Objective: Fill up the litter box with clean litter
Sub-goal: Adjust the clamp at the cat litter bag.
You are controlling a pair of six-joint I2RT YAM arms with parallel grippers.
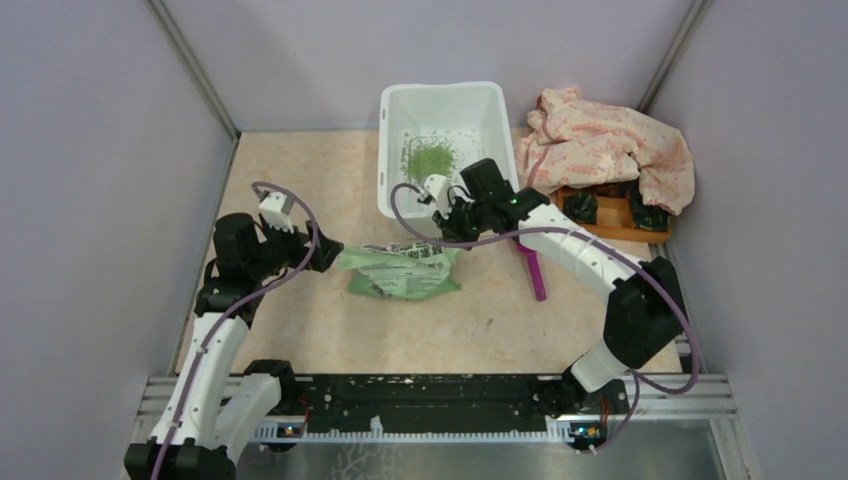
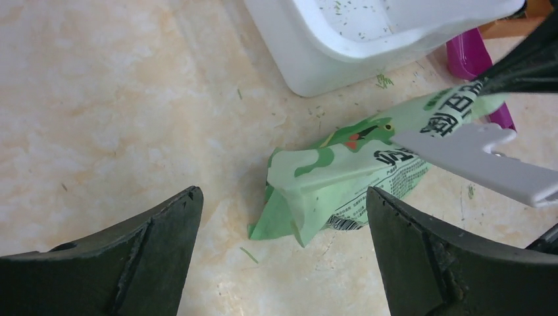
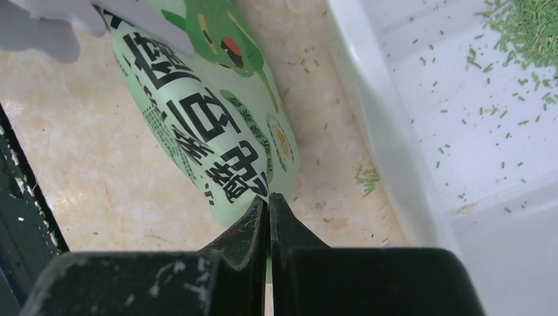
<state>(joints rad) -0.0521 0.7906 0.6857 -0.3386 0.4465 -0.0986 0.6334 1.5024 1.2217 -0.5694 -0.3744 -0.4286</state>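
Note:
The white litter box [image 1: 396, 160] stands at the back middle with a small pile of green clean litter [image 1: 430, 157] inside; the box [image 3: 395, 131] and litter [image 3: 526, 26] also show in the right wrist view. A green-and-white printed bag [image 1: 405, 270] lies in front of the box. My right gripper [image 1: 447, 226] is shut on the bag's upper edge [image 3: 217, 131], just before the box's near wall. My left gripper [image 1: 328, 250] is open and empty beside the bag's left end [image 2: 329, 178], well above the table.
A magenta scoop [image 1: 533, 270] lies on the table right of the bag. A wooden tray [image 1: 610, 215] with dark items sits at the back right, partly under a pink patterned cloth [image 1: 610, 145]. Stray granules [image 3: 367, 176] lie by the box's wall.

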